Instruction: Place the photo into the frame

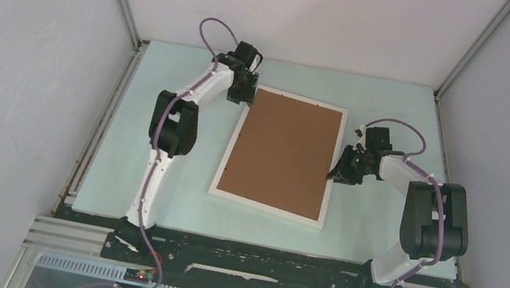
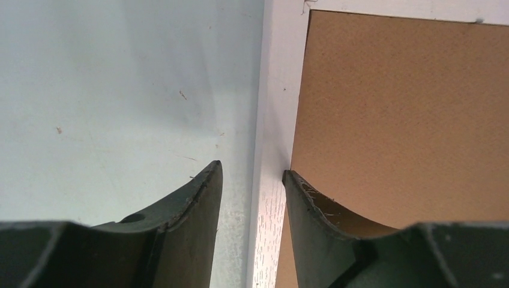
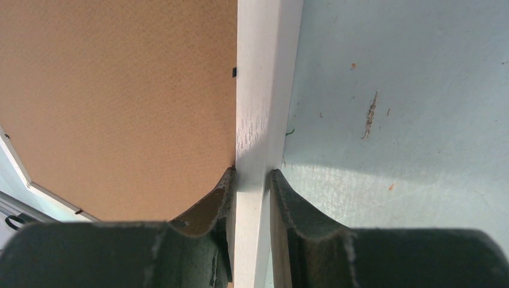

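Seen from above, the frame (image 1: 266,206) lies flat in the middle of the pale blue-green table (image 1: 385,104). Its long sides run near to far. It is tilted slightly, with the far end leaning right. A plain brown backing board (image 1: 284,151) fills the inside of the white rim, so you are looking at the frame's back (whatever is under the board is hidden).

Your left gripper (image 1: 241,96) is at the frame's far left corner, pointing down at the left rail. Its wrist camera shows the jaws parted and straddling that rail. One finger is over bare table with a clear gap beside the rail, and the other is at the rail's inner edge, over the margin of the board. It holds nothing.

Your right gripper (image 1: 338,173) is at the right rail, about midway along its length. Its wrist camera shows both fingers pressed against either side of the white rail, pinching the frame.
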